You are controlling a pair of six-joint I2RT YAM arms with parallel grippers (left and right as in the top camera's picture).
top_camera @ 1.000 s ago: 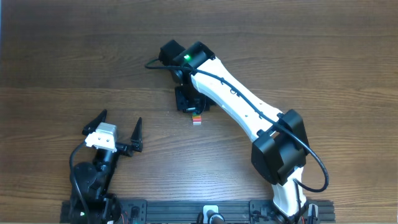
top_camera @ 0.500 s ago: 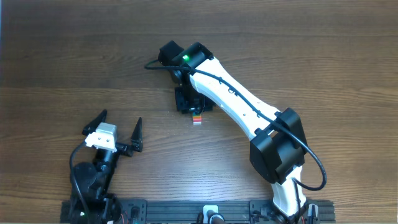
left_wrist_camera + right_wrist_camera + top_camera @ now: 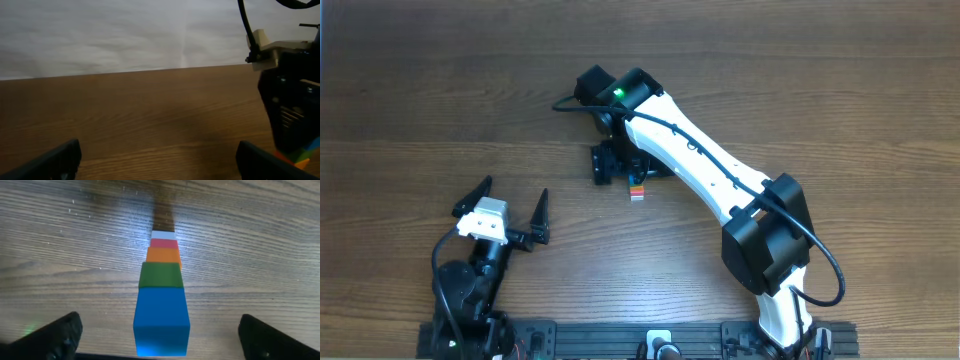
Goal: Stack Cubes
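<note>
The main danger now is knocking over what looks like a finished tower. The stack stands five high on a single-cube footprint, with the blue cube on top, then the green cube, the orange cube, the red cube and the white cube on the tabletop. A tower this tall and narrow would likely fall at a light sideways touch. The likeliest cause is the right arm pulling away at a slant rather than straight up, so that one finger clips the blue cube and takes the rest with it. A bump to the tabletop could do the same, and the cubes do not look perfectly flush, which leaves little margin. The right arm's fingers are spread wide, one on each side of the blue cube and well clear of it. They hold nothing and touch nothing. In the top view the stack sits near the middle of the tabletop, just on the near side of the right arm's wrist. The left arm's fingers are also wide apart and empty. They are at the near left, well apart from the stack, so they pose little risk unless that arm swings right across the middle.
</note>
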